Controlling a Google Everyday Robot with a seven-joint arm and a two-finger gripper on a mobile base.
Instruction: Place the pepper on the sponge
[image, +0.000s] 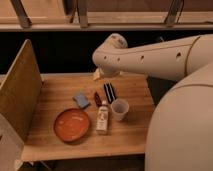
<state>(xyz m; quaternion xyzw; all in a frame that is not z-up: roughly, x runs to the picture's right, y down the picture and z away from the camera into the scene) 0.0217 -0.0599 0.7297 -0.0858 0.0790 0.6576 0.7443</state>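
Observation:
The pepper (97, 98), small and dark red, lies on the wooden table (55, 90) near its middle. Just left of it and apart from it rests the light blue sponge (81, 100). My white arm reaches in from the right, and the gripper (98, 75) hangs at the table's far edge, above and behind the pepper, touching neither object.
A black striped flat object (109, 92) lies right of the pepper. In front stand a clear bottle (103, 118) and a white cup (120, 109), with a round orange-red plate (72, 125) at front left. A tall wooden panel (20, 92) walls the left side.

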